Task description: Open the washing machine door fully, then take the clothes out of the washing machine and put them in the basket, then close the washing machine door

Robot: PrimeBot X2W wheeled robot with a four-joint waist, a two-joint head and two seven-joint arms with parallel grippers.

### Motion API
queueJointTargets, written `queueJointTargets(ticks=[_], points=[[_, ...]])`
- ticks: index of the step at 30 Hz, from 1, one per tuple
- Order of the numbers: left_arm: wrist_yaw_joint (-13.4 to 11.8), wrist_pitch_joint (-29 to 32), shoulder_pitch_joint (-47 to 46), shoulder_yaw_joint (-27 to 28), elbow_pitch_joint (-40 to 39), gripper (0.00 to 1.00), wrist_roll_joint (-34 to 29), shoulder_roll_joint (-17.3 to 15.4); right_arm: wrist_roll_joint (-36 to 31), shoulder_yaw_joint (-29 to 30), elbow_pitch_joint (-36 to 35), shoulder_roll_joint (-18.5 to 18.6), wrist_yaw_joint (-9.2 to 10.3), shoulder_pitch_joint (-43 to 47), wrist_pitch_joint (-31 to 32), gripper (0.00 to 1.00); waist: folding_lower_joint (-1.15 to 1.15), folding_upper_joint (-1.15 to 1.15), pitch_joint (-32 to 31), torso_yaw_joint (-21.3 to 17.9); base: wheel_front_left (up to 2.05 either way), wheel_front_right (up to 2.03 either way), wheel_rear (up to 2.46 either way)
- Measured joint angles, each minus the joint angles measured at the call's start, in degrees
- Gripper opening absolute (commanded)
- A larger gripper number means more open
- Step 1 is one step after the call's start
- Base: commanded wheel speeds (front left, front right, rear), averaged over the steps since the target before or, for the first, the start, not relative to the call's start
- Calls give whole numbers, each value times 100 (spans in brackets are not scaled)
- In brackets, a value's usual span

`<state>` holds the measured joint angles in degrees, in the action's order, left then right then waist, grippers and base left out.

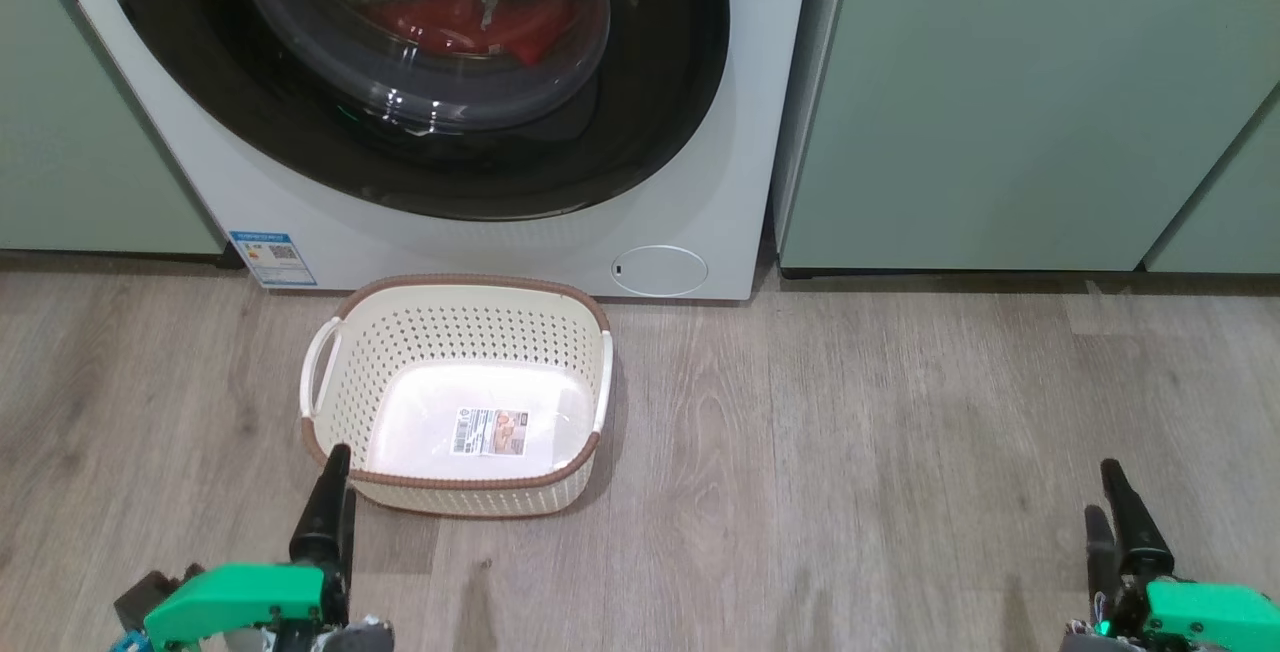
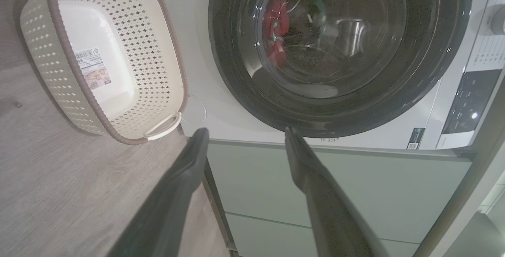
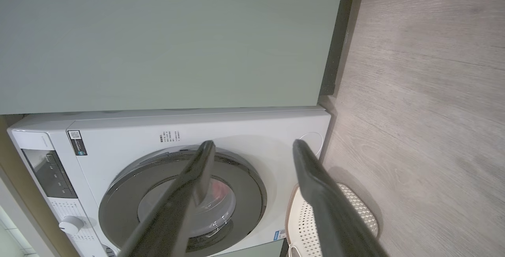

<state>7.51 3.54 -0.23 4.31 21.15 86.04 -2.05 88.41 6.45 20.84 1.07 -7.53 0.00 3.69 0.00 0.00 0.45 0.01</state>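
Left gripper [image 2: 245,131]: jaws spread wide, nothing between the two long dark fingers, holding nothing; low at the robot's left, fingers pointing toward the washer front. Right gripper [image 3: 253,143]: jaws likewise spread wide and empty; low at the robot's right over bare floor [image 1: 850,482], well apart from every task item. Basket [image 1: 450,332]: cream-white, perforated, brown woven-look rim, white side handles; upright on the grey wood-look floor directly in front of the washer, empty but for a paper label [image 1: 488,432] on its base; its near left corner lies just beside the left gripper's finger in the head view. Washing machine [image 1: 760,132]: white front-loader, set between pale green cabinets [image 1: 1000,102]; round service flap [image 1: 660,270] at lower right of the front, blue label [image 1: 272,257] at lower left. Washing machine door [image 1: 660,112]: glossy black rim, bulging clear glass centre, slightly ajar. Clothes [image 1: 450,17]: red fabric, inside the drum, seen through the door glass.
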Motion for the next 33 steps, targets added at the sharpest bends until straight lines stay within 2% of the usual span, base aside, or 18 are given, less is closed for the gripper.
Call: queueJointTargets(ticks=[6,22,33], points=[[-20,-62,-4,0,-60,100,-458,0,-356,-25,-93,0,0,-13,-76,100,0,0,10,-4,0,0,0],[-409,-334,-138,-219,-380,100,-1949,-1,-2104,-265,-510,1,0,-114,-344,100,0,0,41,9,0,0,0],[-612,-478,-168,-350,-476,100,-2809,-4,-3026,-391,-672,3,0,-134,-512,100,0,0,53,8,0,0,0]])
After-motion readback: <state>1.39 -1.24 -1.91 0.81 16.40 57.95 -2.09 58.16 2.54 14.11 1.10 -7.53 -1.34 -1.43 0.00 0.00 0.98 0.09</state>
